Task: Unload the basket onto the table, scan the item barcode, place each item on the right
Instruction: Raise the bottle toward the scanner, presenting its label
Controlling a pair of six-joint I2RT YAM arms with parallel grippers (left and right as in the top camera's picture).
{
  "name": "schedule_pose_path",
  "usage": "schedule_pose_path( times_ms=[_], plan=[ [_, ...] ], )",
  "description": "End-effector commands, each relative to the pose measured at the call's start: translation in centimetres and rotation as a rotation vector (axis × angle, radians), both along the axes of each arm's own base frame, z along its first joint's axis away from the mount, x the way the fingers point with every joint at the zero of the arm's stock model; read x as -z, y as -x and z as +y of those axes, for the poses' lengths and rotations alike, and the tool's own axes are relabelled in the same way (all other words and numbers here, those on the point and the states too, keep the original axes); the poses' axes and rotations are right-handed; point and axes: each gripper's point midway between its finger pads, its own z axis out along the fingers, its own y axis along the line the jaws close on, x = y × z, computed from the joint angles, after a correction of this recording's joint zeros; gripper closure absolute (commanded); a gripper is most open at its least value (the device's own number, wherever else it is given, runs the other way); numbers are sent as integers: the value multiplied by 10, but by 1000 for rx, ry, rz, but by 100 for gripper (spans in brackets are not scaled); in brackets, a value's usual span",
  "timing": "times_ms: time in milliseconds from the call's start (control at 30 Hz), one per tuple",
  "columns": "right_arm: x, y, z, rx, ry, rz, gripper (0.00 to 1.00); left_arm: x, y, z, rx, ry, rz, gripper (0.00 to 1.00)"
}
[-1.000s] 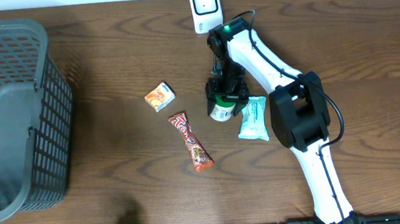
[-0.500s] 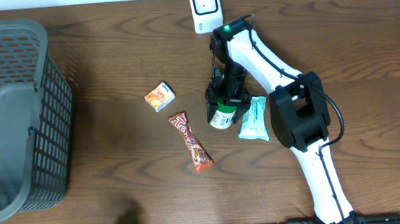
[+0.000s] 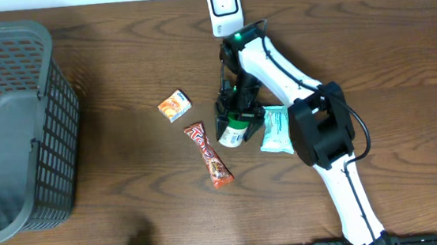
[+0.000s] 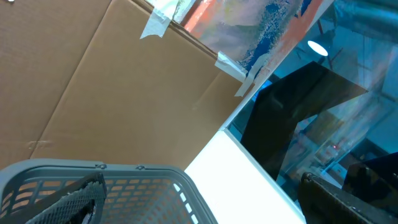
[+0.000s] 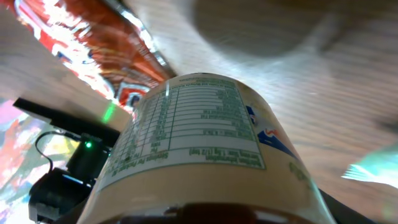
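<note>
On the table point(image 3: 118, 60), far left: the mesh basket point(image 3: 12, 125). At the back edge, centre: the barcode scanner point(image 3: 223, 7). In front of the scanner, tilted between the fingers of the right gripper point(image 3: 235, 118): the labelled bottle point(image 3: 232, 133). Just right of the bottle, flat on the table: a wrapped bar point(image 3: 275, 129). Just left of the bottle, lying front to back: a candy bar point(image 3: 213, 155). Behind that candy bar, left of the bottle, well apart from the basket: a small carton point(image 3: 175, 105).

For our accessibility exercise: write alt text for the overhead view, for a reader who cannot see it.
The right pincer grips a bottle near a white scanner on a wooden table. A red snack bar, orange box and teal packet lie beside it; a grey basket stands at left.
</note>
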Motion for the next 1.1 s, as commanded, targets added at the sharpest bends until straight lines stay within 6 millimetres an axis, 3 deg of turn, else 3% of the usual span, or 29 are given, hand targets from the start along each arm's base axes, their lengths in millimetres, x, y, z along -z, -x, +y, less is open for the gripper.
schedule_pose_path(
  times_ms=[0,200,467,733,900,1067],
  plan=[
    [-5,10,19,-7,-62,30,38,2,-2,0,-3,2,3,2],
    [-5,23,32,-53,-61,32,38,2,-2,0,-3,1,3,2],
    [-12,26,42,-26,-115,61,42,2,-2,0,-3,1,3,2],
    [-18,-5,45,40,-218,-4,45,2,-2,0,-3,1,4,2],
    [-57,-42,70,70,-470,-125,45,2,-2,0,-3,1,5,3],
    [-110,-71,84,36,-590,-318,45,2,-2,0,-3,1,4,2]
  ],
)
